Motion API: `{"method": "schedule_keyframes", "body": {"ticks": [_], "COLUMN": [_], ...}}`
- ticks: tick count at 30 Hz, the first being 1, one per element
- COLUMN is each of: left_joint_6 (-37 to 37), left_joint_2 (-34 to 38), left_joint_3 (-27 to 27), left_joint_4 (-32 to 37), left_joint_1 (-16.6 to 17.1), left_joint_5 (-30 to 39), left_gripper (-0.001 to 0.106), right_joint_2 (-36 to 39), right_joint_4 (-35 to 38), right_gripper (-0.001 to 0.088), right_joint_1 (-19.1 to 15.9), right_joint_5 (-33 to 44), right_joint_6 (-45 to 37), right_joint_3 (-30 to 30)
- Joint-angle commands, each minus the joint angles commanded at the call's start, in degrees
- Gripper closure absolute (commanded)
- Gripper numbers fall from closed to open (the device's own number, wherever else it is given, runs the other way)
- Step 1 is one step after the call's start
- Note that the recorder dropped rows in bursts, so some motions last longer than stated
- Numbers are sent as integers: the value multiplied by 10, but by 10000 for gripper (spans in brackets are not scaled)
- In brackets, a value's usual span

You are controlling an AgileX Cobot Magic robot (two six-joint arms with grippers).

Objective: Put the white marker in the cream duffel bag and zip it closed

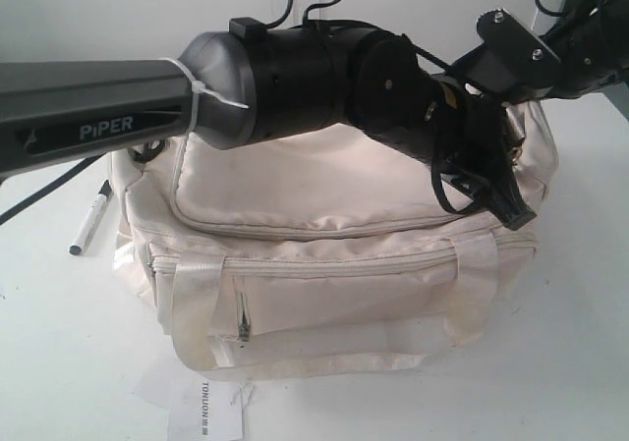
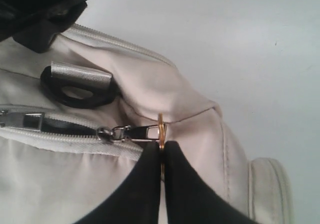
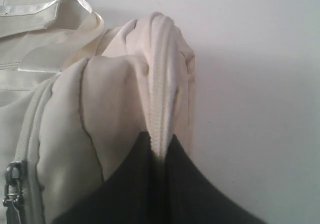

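So, left gripper [image 2: 161, 149]: your jaws are pressed together on the gold zip ring [image 2: 161, 125], likely to run the zip.
right gripper [image 3: 160, 151]: pinching the end seam [image 3: 161, 94] of the cream duffel bag [image 1: 324, 195], probably as a brace.
white marker [image 1: 90, 218]: on the table [image 1: 59, 343], 9 o'clock of the bag, not inside.
hidden: you can't tell how far the zip is open; the left arm [image 1: 98, 117] covers the bag top from 12 to 2 o'clock.

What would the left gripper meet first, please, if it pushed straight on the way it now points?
The left gripper is shut on the gold zip pull ring. Straight beyond that, it would likely press into the end fabric of the cream duffel bag, though depth is unclear.
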Motion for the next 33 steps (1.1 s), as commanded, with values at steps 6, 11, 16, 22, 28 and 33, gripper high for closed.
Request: {"method": "schedule_keyframes", "body": {"ticks": [6, 11, 16, 22, 28, 33], "left_joint_6": [0, 0, 1, 1, 1, 1], "left_joint_2": [0, -2, -13, -21, -21, -21], "left_joint_3": [0, 0, 0, 0, 1, 1], "left_joint_4": [0, 0, 0, 0, 0, 3], "left_joint_1": [0, 0, 0, 0, 0, -4], "left_joint_5": [19, 28, 40, 56, 76, 92], "left_gripper": [1053, 1053, 1053, 1053, 1053, 1053], "right_joint_2": [0, 0, 0, 0, 0, 0], "right_joint_4": [2, 2, 2, 2, 2, 2], "right_gripper": [868, 868, 868, 868, 868, 868], "right_joint_1": [0, 0, 0, 0, 0, 0], "right_joint_5": [-2, -2, -5, -5, -4, -2], "right_joint_6": [0, 0, 0, 4, 4, 4], "right_joint_3": [0, 0, 0, 0, 0, 0]}}
